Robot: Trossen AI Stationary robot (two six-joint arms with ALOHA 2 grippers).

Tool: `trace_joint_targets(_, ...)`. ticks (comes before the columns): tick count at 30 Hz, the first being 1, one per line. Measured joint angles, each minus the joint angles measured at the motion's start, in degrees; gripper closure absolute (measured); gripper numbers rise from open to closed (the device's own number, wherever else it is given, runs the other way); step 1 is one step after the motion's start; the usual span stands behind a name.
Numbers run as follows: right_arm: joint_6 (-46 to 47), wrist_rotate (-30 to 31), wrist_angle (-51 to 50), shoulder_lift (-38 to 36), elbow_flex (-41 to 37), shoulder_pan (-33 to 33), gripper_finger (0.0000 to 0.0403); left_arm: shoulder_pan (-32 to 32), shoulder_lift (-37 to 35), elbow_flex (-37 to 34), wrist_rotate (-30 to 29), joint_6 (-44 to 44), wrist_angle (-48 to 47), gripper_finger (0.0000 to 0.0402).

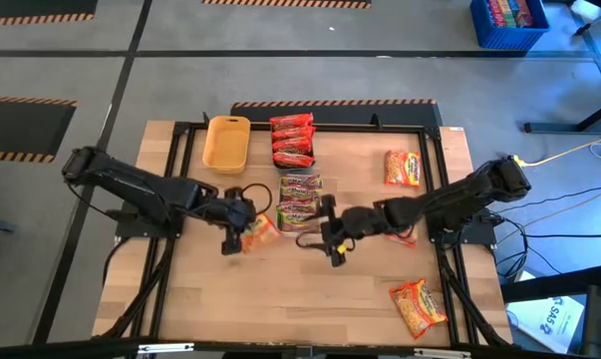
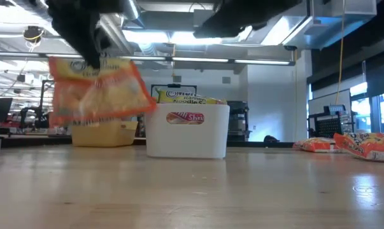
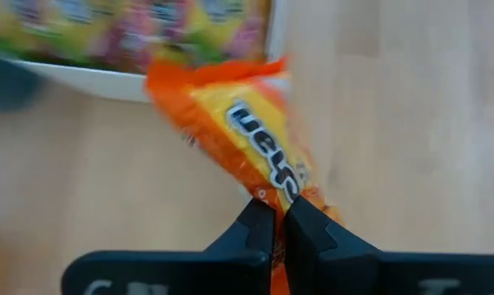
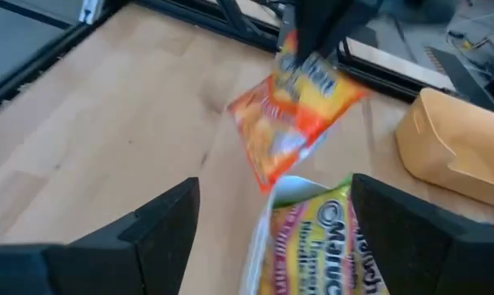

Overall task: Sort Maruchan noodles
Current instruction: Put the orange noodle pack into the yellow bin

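My left gripper (image 1: 238,235) is shut on an orange-yellow noodle packet (image 1: 264,230), which hangs in the air (image 2: 97,93) just left of the white tray (image 2: 187,130). That tray holds green-pink packets (image 1: 300,198). My right gripper (image 1: 332,243) is open, hovering right of the tray, and touches nothing; its fingers (image 4: 160,221) frame the green-pink packets (image 4: 320,238). Red packets (image 1: 292,140) lie at the far side. More orange-yellow packets lie flat on the table (image 1: 403,168) (image 1: 418,304). My left gripper pinches the orange-yellow packet between its two fingers near the middle of its long upper side. The fingers come from above. The packet is lifted clear of the table and hangs tilted below the gripper (image 2: 97,93).
A yellow tray (image 1: 227,143) stands at the far left of the table, next to the red packets. One orange-yellow packet (image 1: 408,235) lies partly under my right arm. Bare wood lies near the front edge (image 1: 280,299). A black frame rims the table.
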Motion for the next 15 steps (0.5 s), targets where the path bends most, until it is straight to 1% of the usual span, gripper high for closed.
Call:
trace_joint_targets(3,0.0,-5.3,1.8,0.0,-0.9,-2.4,0.01,1.4,0.0,5.7,-4.7,4.5,-9.5,0.0399)
trace_joint_targets(5,0.0,-7.5,4.5,0.0,-2.4,-3.4,0.01,2.6,0.0,8.9,-7.8,7.5,-14.4,0.0399)
trace_joint_targets(10,0.2,-8.2,12.1,0.0,-6.3,-5.0,0.01,7.3,0.0,14.3,-14.6,13.4,-26.1,0.0399)
trace_joint_targets(13,0.2,-8.2,15.8,0.0,-8.5,-6.0,0.01,11.0,0.0,15.5,-17.5,17.5,-27.9,0.0399)
trace_joint_targets(15,0.3,-8.1,17.0,0.0,-9.3,-6.6,0.01,13.8,0.0,15.8,-18.2,21.5,-28.0,0.0399)
